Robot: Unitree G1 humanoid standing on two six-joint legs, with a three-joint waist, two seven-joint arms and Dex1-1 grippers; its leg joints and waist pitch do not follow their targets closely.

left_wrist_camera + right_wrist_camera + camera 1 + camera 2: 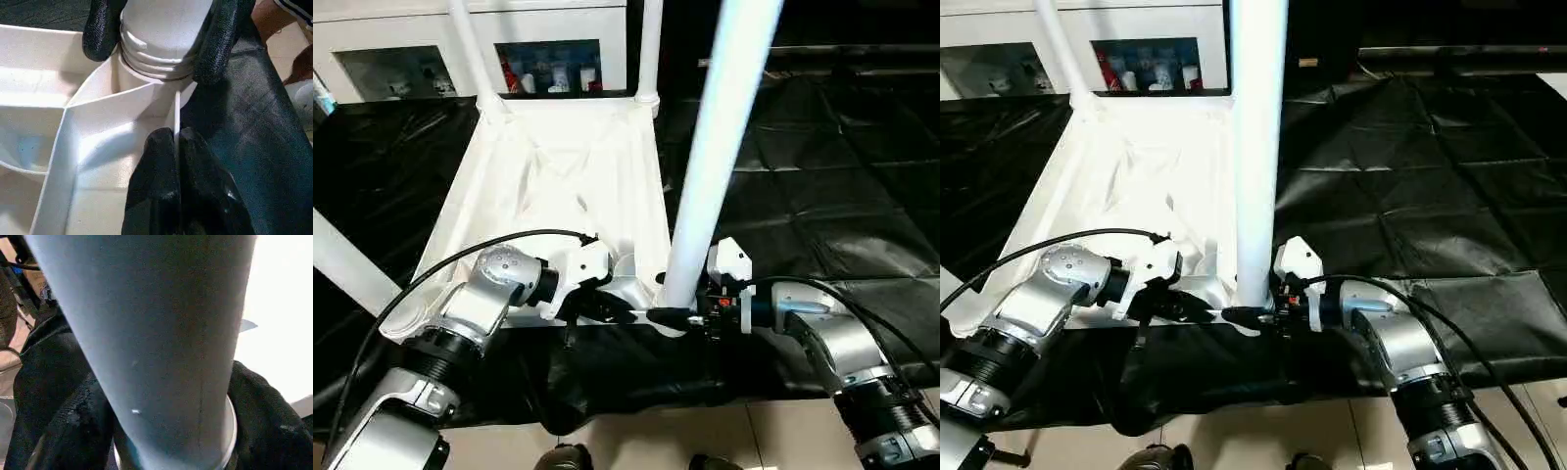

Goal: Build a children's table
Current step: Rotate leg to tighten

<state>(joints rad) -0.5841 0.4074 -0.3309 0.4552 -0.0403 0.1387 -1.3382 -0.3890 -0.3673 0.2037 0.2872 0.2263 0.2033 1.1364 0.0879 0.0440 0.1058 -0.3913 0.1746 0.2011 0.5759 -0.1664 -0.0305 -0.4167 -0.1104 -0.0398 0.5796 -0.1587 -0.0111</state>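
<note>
At the far left, a leg already slanted up from the near-left corner of the tabletop, which lay upside down on black sheeting with its ribbed underside facing up. Two more legs stood in the far corner sockets, in front of a glass-fronted cabinet. The left gripper had its fingers pressed together on the thin near rim of the tabletop, close beside the near-right socket, most likely to hold the top steady against the twisting next to it. Right of that, the fourth leg rose upright from that socket. The right gripper had its fingers spread round the leg's ribbed base, clasping it just above the socket, apparently to turn or push it home.
</note>
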